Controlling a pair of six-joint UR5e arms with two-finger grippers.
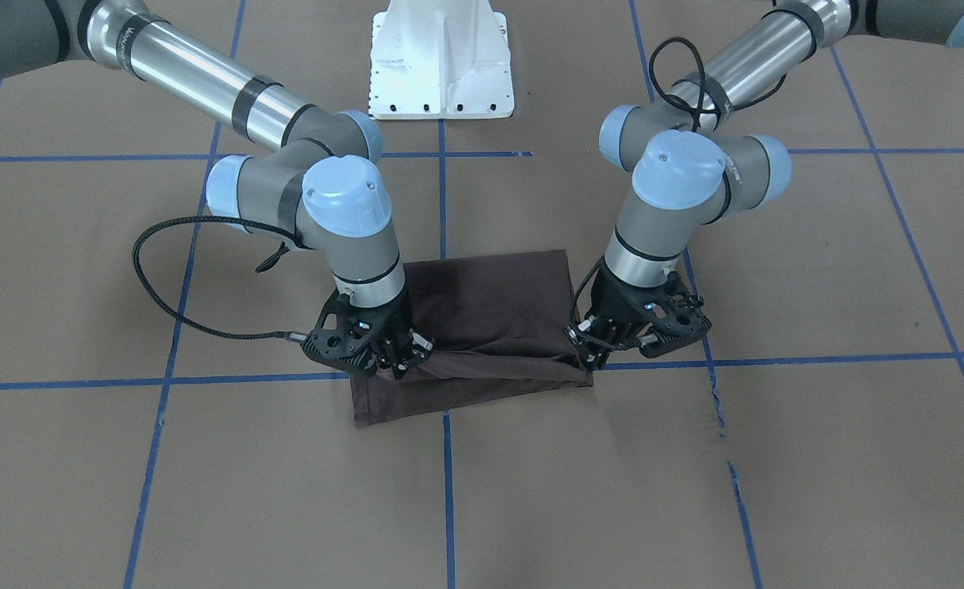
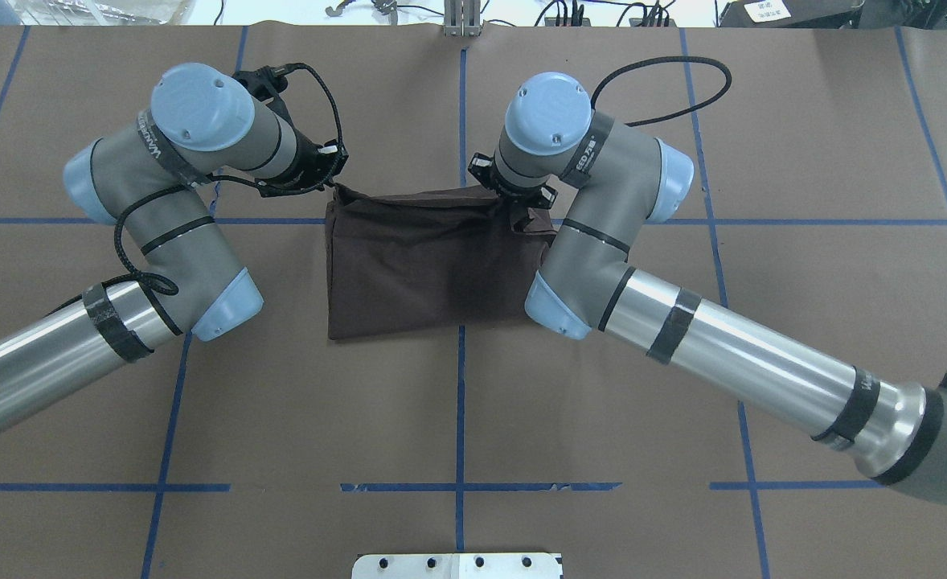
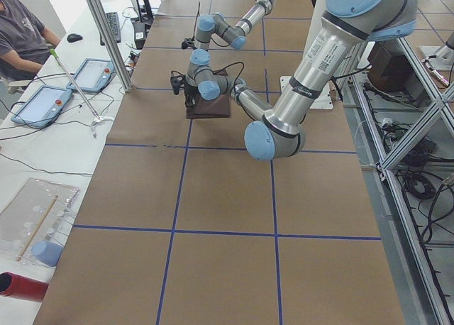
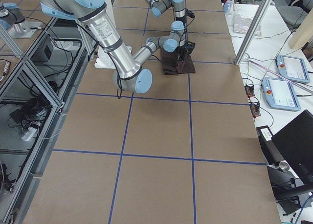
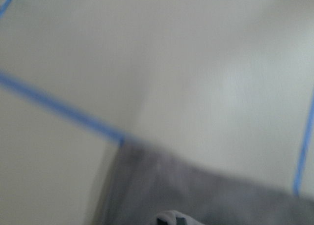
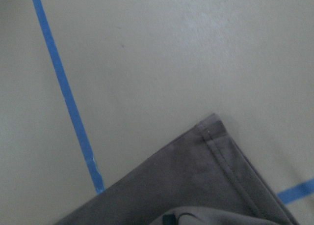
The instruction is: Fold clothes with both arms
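**Front-facing view.** The T-shirt [image 1: 490, 303] lies on the bench [image 1: 777, 474] straight out from the white pedestal [image 1: 441, 65], near it but apart. It is already down to a compact rectangle, with no sleeve, collar or logo showing. The right gripper [image 1: 400, 360] and left gripper [image 1: 592, 353] sit at the two corners of the upper layer's edge farthest from the pedestal. Each has its fingers clenched on the cloth. A lower layer sticks out beyond that edge, on the side away from the pedestal, and more of it shows at the right gripper's corner.

**Overhead view.** The pinched edge runs taut between the grippers and peaks at each one, so it is raised off the layer beneath. The edge nearest the pedestal lies flat.

**Exterior left and right views.** The T-shirt is a small dark patch between the two wrists. The fingers are too small to judge here.

**Left wrist view.** Blurred. Grey cloth fills the bottom, with a blue tape line [image 5: 59, 112] beside it. A fingertip is in view at the bottom centre.

**Right wrist view.** A hemmed corner lies flat on the bench. A fingertip is in view at the bottom centre.

**Progress (judgement).** The sleeve and width folds look done, and a final crosswise fold is in hand. What is left is to lay the held edge down square, let go and clear the arms. The way the edge is travelling cannot be told.
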